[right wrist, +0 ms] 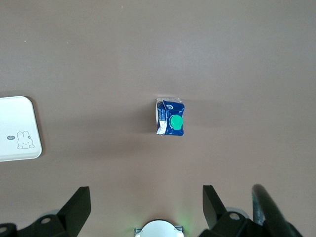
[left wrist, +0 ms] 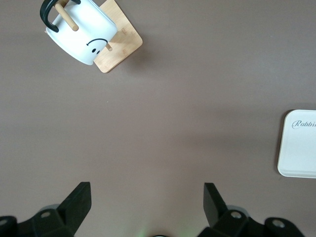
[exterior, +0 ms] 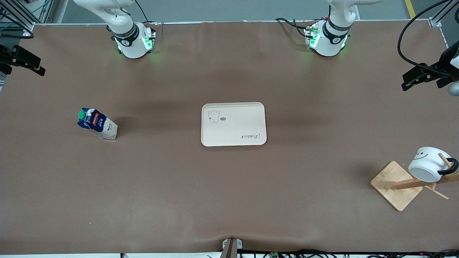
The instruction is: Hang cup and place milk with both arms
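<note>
The white cup (exterior: 426, 164) with a smiley face hangs by its black handle on a peg of the wooden rack (exterior: 396, 184), toward the left arm's end of the table. It also shows in the left wrist view (left wrist: 81, 32). The dark-blue milk carton (exterior: 96, 123) with a green cap stands on the table toward the right arm's end, and shows in the right wrist view (right wrist: 170, 117). My left gripper (left wrist: 146, 190) is open and empty, high over bare table between rack and tray. My right gripper (right wrist: 146, 193) is open and empty, high over the table near the milk.
A cream tray (exterior: 233, 124) with a rabbit drawing lies at the table's middle, between the milk and the rack. Its edge shows in both wrist views, left (left wrist: 298, 143) and right (right wrist: 17, 129). Black cables lie by the left arm's base (exterior: 328, 39).
</note>
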